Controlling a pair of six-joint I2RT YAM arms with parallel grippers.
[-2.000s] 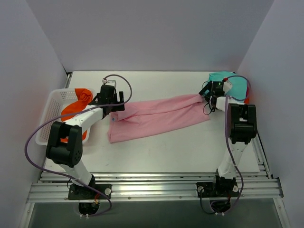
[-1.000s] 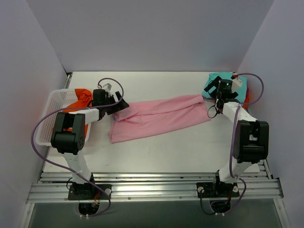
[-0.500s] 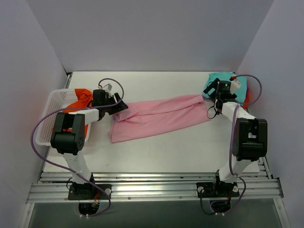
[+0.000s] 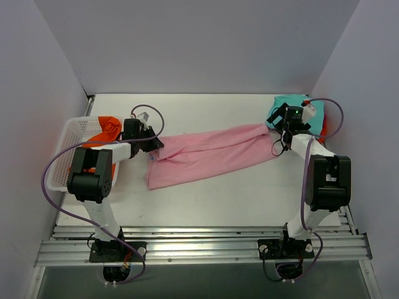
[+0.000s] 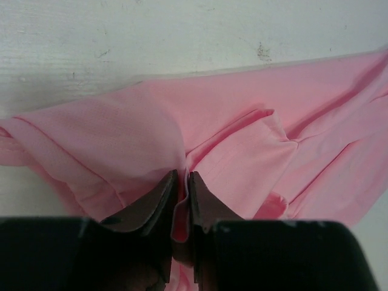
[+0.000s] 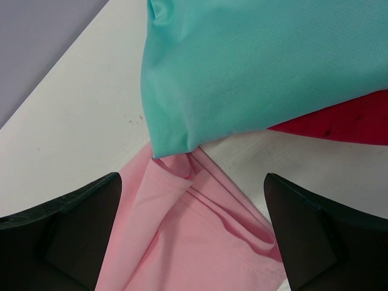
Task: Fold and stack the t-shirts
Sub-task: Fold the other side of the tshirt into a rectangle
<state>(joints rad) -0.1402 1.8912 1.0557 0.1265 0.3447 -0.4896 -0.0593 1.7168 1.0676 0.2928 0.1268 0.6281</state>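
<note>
The light pink t-shirt (image 4: 209,152) lies in a long band across the middle of the top view. Its long way runs from lower left up to upper right. The left gripper (image 5: 182,182) is at the left end, its fingers pressed together on a fold of pink cloth. The right gripper (image 6: 191,176) is over the other end, spread wide and holding nothing. The pink end shows between its fingers, touching the corner of the teal t-shirt (image 6: 254,66), which lies on the red t-shirt (image 6: 339,118). So the right arm is nearer to that end. I think it should pinch pink only. The orange t-shirt (image 4: 106,128) sits in the white mesh basket (image 4: 60,159) at the left.
</note>
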